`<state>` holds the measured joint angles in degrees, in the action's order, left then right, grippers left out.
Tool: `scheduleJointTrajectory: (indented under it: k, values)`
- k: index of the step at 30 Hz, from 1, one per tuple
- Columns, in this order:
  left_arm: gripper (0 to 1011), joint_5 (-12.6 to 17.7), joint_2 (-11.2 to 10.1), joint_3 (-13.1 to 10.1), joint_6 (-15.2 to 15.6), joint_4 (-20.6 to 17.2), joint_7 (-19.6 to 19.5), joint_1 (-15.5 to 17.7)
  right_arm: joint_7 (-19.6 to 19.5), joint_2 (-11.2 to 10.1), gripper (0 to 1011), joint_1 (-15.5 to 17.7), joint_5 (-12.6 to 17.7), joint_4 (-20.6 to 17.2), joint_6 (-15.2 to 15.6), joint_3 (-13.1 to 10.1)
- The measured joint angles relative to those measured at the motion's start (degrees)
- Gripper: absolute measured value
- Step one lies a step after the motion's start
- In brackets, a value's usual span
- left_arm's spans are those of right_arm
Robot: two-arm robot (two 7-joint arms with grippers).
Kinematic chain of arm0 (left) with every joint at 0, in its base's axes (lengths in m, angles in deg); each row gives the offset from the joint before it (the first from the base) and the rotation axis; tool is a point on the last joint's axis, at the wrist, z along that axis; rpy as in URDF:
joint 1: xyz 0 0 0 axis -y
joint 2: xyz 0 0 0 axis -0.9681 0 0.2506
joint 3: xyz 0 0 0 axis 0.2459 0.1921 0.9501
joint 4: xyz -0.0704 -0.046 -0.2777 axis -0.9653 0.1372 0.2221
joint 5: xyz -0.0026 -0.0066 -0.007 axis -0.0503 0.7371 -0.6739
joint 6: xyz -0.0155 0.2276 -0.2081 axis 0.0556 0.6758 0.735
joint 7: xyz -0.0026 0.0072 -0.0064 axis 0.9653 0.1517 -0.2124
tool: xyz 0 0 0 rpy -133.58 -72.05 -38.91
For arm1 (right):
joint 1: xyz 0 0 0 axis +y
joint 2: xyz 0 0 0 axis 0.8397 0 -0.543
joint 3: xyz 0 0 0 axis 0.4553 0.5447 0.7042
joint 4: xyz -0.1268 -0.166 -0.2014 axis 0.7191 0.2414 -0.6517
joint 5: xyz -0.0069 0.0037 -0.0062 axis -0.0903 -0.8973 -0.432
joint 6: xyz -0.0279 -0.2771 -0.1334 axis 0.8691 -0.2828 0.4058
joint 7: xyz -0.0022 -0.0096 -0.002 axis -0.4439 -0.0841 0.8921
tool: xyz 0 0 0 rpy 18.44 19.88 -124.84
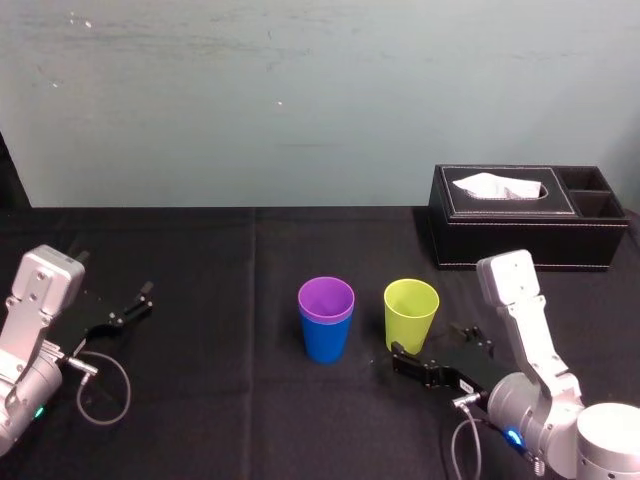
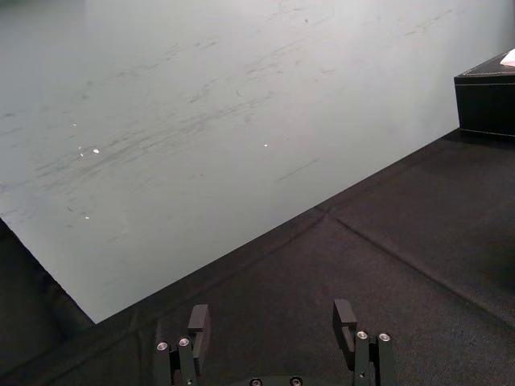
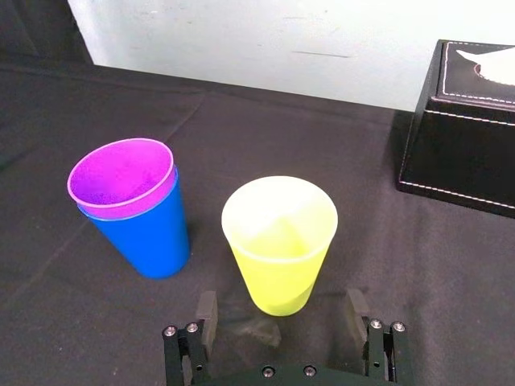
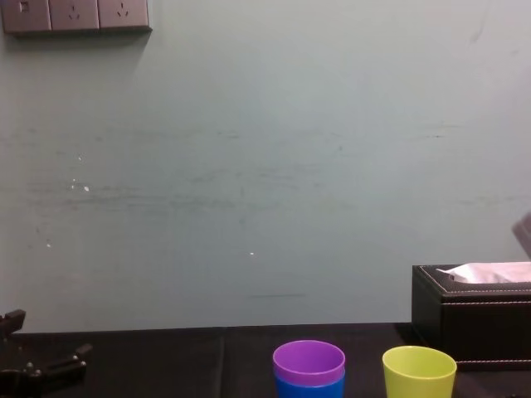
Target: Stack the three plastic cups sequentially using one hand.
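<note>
The purple cup (image 1: 326, 297) is nested in the blue cup (image 1: 326, 343); the right pincer (image 3: 280, 301) is held apart at 5 o'clock of the yellow-green cup (image 3: 279, 241), the left pincer (image 2: 275, 315) parked apart.

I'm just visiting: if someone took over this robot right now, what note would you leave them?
Right gripper: open, low against the near side of the yellow-green cup, not gripping it.
Left gripper: open, parked at the left of the table.
Done: purple cup nested in blue cup, mid-table.
Left: lift the yellow-green cup, upright beside the pair, into the purple one.
</note>
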<state>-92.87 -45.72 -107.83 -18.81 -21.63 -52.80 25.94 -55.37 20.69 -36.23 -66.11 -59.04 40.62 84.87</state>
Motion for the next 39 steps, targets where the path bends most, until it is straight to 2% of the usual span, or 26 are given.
scheduleJointTrajectory:
  k: [20,39]
  values:
    - [1000,0.0,0.0,0.0,0.0,0.0,0.0,0.0,-0.5,2.4,1003,-4.2,-1.5,4.2,-0.2,0.7]
    - [1000,0.0,0.0,0.0,0.0,0.0,0.0,0.0,-0.8,3.8,1003,-6.1,-3.5,7.5,0.3,0.9]
